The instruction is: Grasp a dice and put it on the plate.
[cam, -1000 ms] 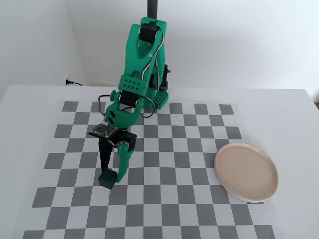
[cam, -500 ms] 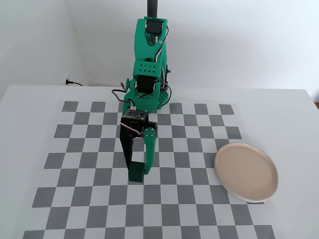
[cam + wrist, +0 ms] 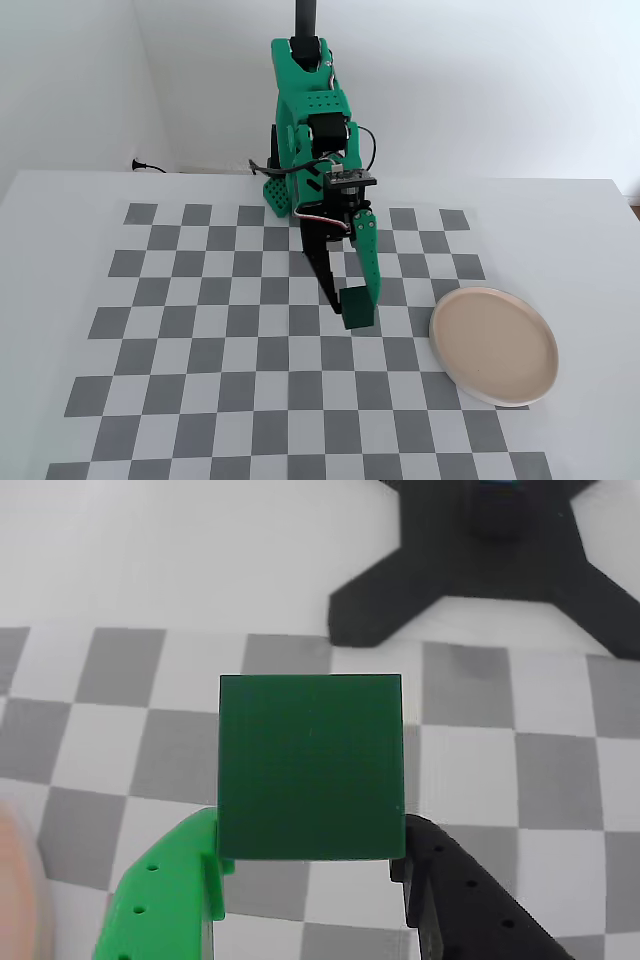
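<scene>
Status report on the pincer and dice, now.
Pincer shut on dice. Dice low over the checkerboard, not yet on plate. Plate empty, path to it clear.

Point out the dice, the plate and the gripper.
dice [image 3: 310,768], wrist view, middle of its facing side.
plate [image 3: 493,345], fixed view, bare centre.
gripper [image 3: 352,318], fixed view, midway between the fingertips, shut on the dice.

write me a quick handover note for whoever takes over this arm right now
Gripper: closed on the dice, green finger on one side and black finger on the other in the wrist view.
Dice: between the fingertips, low over the checkerboard; it is lifted.
Plate: empty, to the right of the gripper in the fixed view.
Done: grasp.
Left: carry the dice to the plate and release it there.
</scene>
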Robot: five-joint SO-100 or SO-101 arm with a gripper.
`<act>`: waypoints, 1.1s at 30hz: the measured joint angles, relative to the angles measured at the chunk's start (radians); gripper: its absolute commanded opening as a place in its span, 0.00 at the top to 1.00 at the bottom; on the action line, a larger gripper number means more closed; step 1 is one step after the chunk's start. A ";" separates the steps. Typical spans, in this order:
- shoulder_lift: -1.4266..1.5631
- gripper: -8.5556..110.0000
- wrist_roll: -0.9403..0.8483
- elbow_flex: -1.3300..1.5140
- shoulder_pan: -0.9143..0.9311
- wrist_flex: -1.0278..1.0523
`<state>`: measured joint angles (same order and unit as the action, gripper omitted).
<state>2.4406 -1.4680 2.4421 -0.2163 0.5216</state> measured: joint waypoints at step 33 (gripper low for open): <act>0.031 0.96 -0.069 0.029 -0.540 -0.052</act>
<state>2.4712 -1.5370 2.4712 -0.7563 0.4694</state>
